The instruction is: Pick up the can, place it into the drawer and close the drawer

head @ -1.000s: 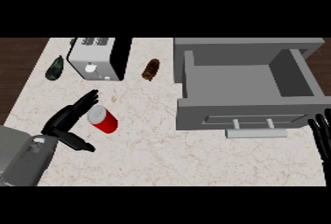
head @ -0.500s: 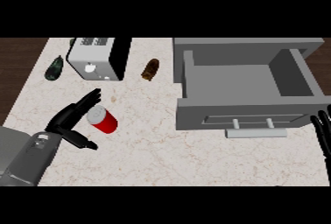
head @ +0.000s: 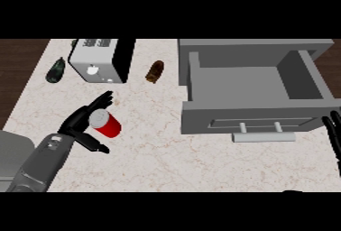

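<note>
Between the fingers and thumb of the left hand stands the can, upright on the counter; over the last second the hand has slid in from the can's left until its palm is just beside it, perhaps touching; the can has barely shifted. The fingers are spread and near straight, so the hand holds nothing yet; the reach looks done and closing comes next, I judge. Well off to the hand's right the drawer stands open, ready for the can; lifting, placing and shutting are all undone. The right hand rests open at the right edge, beside the drawer's front.
</note>
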You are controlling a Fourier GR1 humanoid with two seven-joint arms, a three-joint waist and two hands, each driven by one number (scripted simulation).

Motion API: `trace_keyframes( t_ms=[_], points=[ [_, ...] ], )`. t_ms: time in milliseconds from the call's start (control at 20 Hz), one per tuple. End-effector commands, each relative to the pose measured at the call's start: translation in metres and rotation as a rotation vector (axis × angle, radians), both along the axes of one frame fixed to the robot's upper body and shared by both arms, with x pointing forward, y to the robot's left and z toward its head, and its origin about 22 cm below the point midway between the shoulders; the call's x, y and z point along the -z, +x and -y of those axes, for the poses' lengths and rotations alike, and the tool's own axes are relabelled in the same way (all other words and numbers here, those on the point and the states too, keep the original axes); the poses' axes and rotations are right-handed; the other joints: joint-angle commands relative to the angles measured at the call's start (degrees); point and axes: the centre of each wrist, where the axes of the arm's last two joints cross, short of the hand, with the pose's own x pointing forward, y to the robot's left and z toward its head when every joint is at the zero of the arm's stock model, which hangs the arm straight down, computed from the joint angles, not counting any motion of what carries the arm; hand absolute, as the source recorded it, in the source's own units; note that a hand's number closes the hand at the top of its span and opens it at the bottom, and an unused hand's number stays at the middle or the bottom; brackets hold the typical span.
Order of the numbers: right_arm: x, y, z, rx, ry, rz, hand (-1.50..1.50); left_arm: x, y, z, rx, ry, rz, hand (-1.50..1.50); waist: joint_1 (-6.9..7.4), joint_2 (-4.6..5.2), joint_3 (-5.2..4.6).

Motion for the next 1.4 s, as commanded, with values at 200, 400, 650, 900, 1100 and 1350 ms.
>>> trace_keyframes(
  t_ms=[200, 400, 650, 900, 1100, 1350],
  points=[
    [-0.002, -0.008, 0.006, -0.004, -0.005, 0.002, -1.50, 0.001, 0.009, 0.024, 0.082, -0.075, 0.002, -1.50, -0.25, 0.03, 0.01],
    [0.000, -0.017, 0.004, -0.006, 0.014, -0.019, -1.50, 0.009, 0.003, 0.027, 0.084, -0.071, 0.017, -1.50, -0.38, 0.04, 0.01],
    [0.003, -0.018, 0.009, -0.004, 0.014, 0.016, -1.50, -0.004, 0.015, 0.030, 0.131, -0.108, 0.022, 1.50, -0.25, -0.01, 0.04],
    [-0.001, -0.019, 0.000, 0.015, 0.016, 0.011, -1.50, -0.005, 0.024, 0.067, 0.180, -0.167, 0.004, 1.50, 0.28, -0.25, 0.07],
    [-0.002, -0.028, 0.000, 0.025, 0.022, -0.006, -1.50, -0.002, 0.017, 0.059, 0.194, -0.198, -0.004, 1.50, 0.89, -0.50, 0.12],
    [-0.006, -0.027, 0.001, 0.040, 0.033, 0.011, -1.50, 0.006, 0.004, 0.029, -0.344, -0.201, 0.054, 1.50, 2.19, -0.69, 0.13]
  ],
)
